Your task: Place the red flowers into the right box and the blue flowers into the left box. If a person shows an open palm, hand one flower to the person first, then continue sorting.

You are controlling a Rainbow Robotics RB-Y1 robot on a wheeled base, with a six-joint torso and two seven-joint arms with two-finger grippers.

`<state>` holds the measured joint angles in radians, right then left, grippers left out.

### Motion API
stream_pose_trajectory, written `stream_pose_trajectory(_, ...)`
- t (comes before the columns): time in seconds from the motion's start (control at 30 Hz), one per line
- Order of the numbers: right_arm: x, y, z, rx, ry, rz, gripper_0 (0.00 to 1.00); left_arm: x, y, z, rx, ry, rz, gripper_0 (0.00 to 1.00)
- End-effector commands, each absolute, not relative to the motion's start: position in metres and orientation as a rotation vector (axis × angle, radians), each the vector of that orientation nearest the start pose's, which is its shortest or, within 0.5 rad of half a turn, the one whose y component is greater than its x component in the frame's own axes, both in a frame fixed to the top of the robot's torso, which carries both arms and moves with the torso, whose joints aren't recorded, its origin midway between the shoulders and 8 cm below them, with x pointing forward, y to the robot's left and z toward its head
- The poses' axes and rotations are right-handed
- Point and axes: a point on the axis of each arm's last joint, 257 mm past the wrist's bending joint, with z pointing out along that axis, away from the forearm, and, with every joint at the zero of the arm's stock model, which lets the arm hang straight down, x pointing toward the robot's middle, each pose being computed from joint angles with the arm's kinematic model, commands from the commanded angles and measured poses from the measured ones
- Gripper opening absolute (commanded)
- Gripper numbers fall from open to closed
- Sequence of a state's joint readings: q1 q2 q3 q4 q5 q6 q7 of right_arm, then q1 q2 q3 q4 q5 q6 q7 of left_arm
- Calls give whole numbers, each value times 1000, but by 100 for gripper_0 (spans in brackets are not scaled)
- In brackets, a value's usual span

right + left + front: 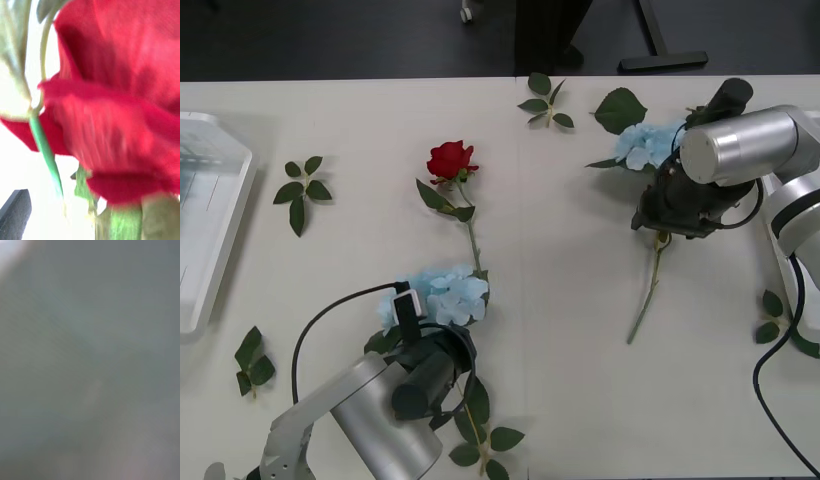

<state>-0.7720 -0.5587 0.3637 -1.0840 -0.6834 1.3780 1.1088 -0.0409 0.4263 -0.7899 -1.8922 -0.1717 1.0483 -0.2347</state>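
A red flower [451, 159] lies on the white table, stem toward me. Just below it lies a blue flower [445, 295], and my left gripper [423, 372] hangs right over its near side, its tips hidden under the wrist. My right gripper [667, 212] is low over another red flower [112, 112], whose head sits very close in the right wrist view. One black finger [15, 213] stands at the corner and a leaf covers the other. That rose's stem [645, 290] trails out toward me. A second blue flower [648, 142] lies just behind the right gripper. The left box [215, 230] is at the far left. The right box is partly in view at the right edge, behind the right arm.
Loose leaf sprigs lie at the left [302, 190], near left [252, 362], back middle [545, 100] and right edge [770, 320]. A big single leaf [620, 108] lies by the far blue flower. A black cable [330, 320] loops from my left wrist.
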Motion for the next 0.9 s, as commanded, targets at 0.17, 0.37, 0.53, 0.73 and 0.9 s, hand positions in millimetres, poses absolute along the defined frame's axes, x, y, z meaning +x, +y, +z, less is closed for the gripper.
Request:
stream_pose_trajectory(0.17, 551, -299, -236, 346, 2769, 207, 94, 390, 96, -304, -449, 2332, -326, 0)
stream_pose_trajectory(0.37, 548, -324, -234, 348, 2769, 161, 94, 372, 106, -239, -515, 2323, -396, 0)
stream_pose_trajectory(0.53, 547, -334, -252, 323, 2751, 133, 93, 366, 118, -197, -509, 2280, -435, 0)
stream_pose_trajectory(0.73, 550, -336, -278, 269, 2727, 80, 94, 374, 154, -166, -392, 2240, -362, 0)
stream_pose_trajectory(0.9, 555, -316, -288, 262, 2716, 125, 93, 391, 211, -143, -232, 2218, -190, 0)
